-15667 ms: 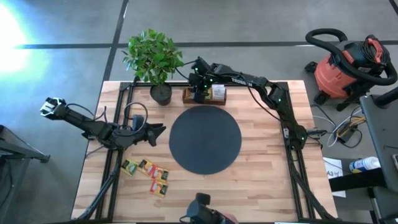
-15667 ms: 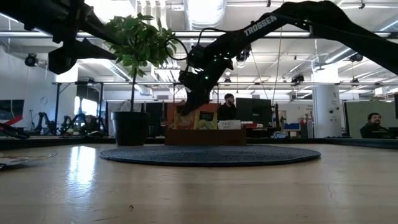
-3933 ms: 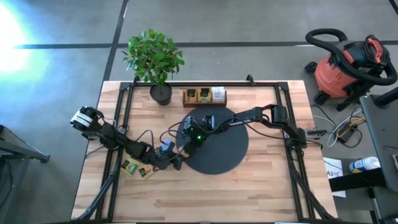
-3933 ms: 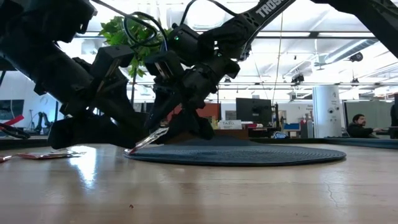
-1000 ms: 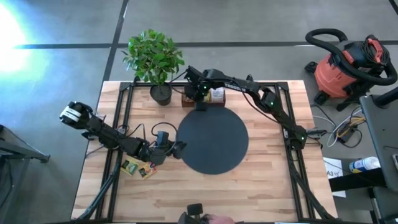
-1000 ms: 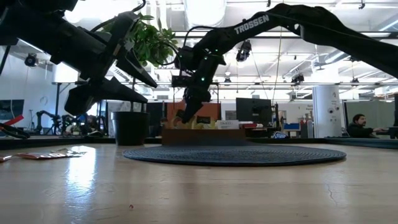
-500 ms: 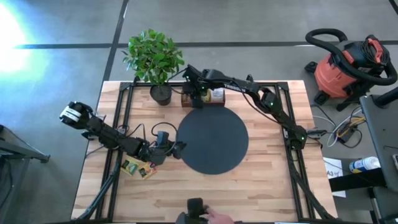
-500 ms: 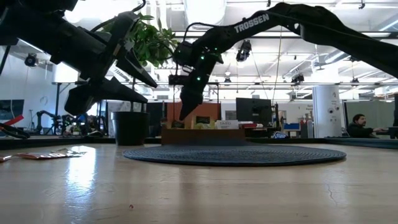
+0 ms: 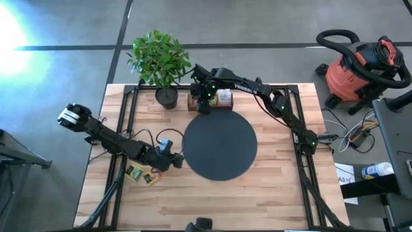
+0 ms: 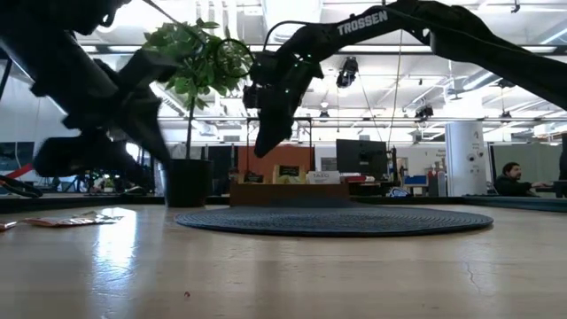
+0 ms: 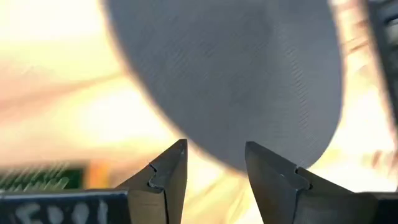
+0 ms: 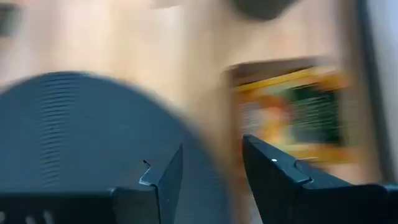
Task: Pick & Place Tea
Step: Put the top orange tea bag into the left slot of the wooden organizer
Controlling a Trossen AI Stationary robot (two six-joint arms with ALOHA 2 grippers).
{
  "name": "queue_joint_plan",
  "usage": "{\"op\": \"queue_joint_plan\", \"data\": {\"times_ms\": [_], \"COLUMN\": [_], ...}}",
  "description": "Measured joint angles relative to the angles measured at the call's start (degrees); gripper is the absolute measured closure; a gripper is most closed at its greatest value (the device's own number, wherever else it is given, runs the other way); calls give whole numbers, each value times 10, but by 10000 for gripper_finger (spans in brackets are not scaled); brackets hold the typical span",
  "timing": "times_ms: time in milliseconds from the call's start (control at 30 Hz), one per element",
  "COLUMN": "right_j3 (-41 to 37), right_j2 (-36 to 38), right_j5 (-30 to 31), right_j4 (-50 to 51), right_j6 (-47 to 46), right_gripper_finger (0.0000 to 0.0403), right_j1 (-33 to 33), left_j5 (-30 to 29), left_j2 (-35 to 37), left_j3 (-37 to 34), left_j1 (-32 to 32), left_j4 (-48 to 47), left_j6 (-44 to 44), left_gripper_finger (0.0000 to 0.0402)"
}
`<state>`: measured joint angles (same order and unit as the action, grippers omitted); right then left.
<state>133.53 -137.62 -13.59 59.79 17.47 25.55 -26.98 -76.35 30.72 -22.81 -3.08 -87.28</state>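
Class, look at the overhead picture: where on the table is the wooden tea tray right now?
In the high view the wooden tray sits at the table's far edge, between the potted plant and the black disc, with the right claw over it.

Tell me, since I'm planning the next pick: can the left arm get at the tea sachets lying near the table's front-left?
Probably yes. The left gripper hangs open just beside the tea sachets, and nothing stands between them.

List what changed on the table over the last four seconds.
The right hand carried a sachet from the black disc to the wooden tray, opened and let it go. The left hand drew back from the disc, open and empty. Plant, disc and loose sachets stayed put.
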Motion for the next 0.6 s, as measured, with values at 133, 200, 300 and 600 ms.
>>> {"op": "queue_joint_plan", "data": {"times_ms": [133, 200, 300, 600], "right_j3": [-6, -10, -16, -61], "right_j2": [0, 0, 0, -1], "right_j5": [-102, -130, -140, -197], "right_j4": [36, 43, 44, -66], "right_j6": [-34, -40, -43, -130], "right_gripper_finger": [248, 248, 248, 249], "right_j1": [-11, -22, -48, -127], "left_j5": [69, 84, 117, 100], "left_j2": [28, 34, 34, 45], "left_j3": [0, 0, 0, 0], "left_j1": [-7, -15, -27, -155], "left_j4": [-51, -58, -64, -119], "left_j6": [-25, -24, -16, -90], "left_gripper_finger": [265, 265, 265, 265]}}
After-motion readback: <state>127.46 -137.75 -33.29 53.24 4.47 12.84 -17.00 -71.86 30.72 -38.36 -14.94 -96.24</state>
